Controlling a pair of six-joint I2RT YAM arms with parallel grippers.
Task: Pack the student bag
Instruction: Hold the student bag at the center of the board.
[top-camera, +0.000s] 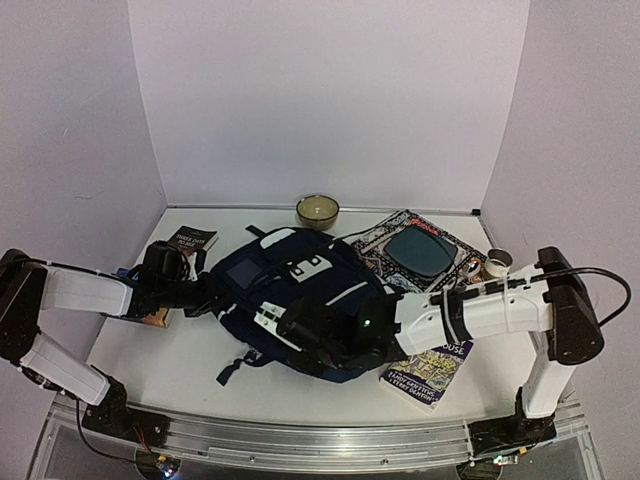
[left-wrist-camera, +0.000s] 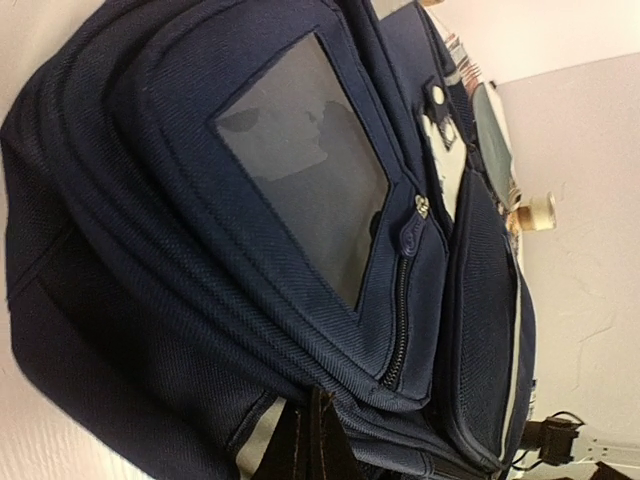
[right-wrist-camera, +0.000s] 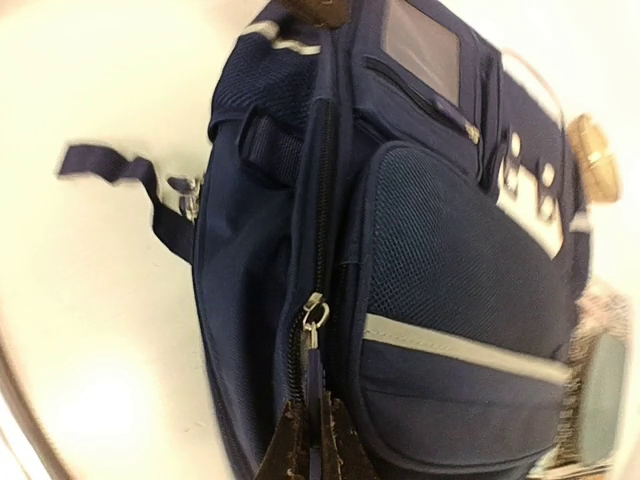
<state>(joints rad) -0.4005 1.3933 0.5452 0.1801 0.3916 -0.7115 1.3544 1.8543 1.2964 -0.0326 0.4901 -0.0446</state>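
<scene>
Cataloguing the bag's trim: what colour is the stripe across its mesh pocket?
The stripe is pale grey-white on the navy student bag; right wrist view shows it best.

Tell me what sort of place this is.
Probably a robot test booth, not a real classroom: plain white walls enclose a white table, two robot arms are bolted to a metal rail, and a backpack, books and a bowl look staged.

Soft even light; blurry, overexposed right wrist view
</scene>
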